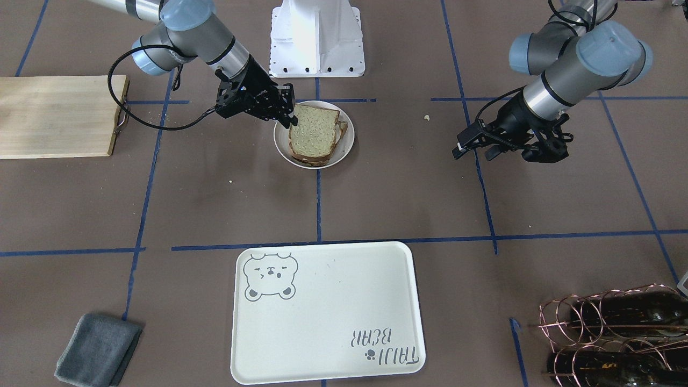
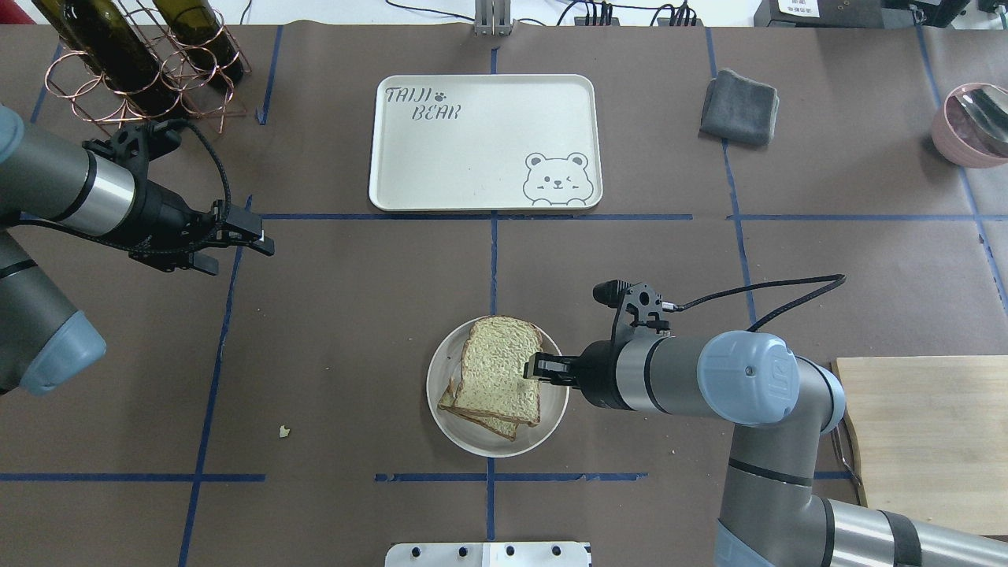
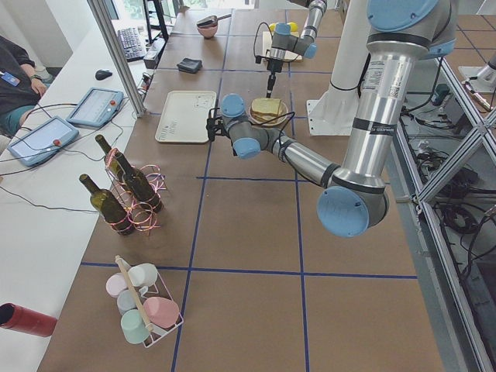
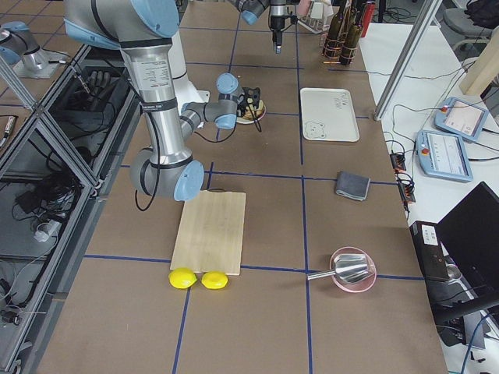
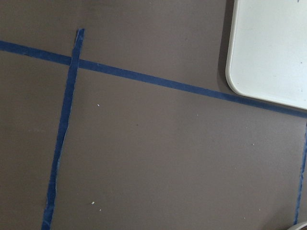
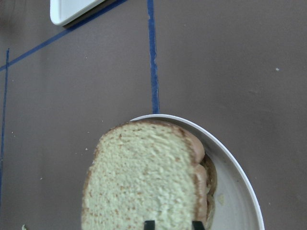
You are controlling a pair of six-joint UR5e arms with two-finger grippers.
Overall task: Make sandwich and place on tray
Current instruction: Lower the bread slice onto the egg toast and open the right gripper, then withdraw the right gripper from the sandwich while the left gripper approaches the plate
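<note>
The sandwich sits on a small white plate (image 2: 555, 411) (image 1: 349, 144) at the table's middle. Its top bread slice (image 2: 500, 370) (image 1: 314, 131) (image 6: 144, 182) lies skewed over the lower slice, and the egg is hidden. My right gripper (image 2: 535, 368) (image 1: 290, 115) (image 6: 172, 224) is at that slice's edge, fingertips close together, and looks shut on it. The cream bear tray (image 2: 472, 150) (image 1: 333, 301) (image 5: 268, 48) lies empty at the far side. My left gripper (image 2: 244, 252) (image 1: 473, 150) hovers open and empty, well left of the plate.
A wooden cutting board (image 2: 921, 433) (image 1: 54, 115) lies on the robot's right. A grey cloth (image 2: 740, 106) and a pink bowl (image 2: 969, 126) are far right. A copper rack with wine bottles (image 2: 134, 63) stands far left, beyond my left gripper.
</note>
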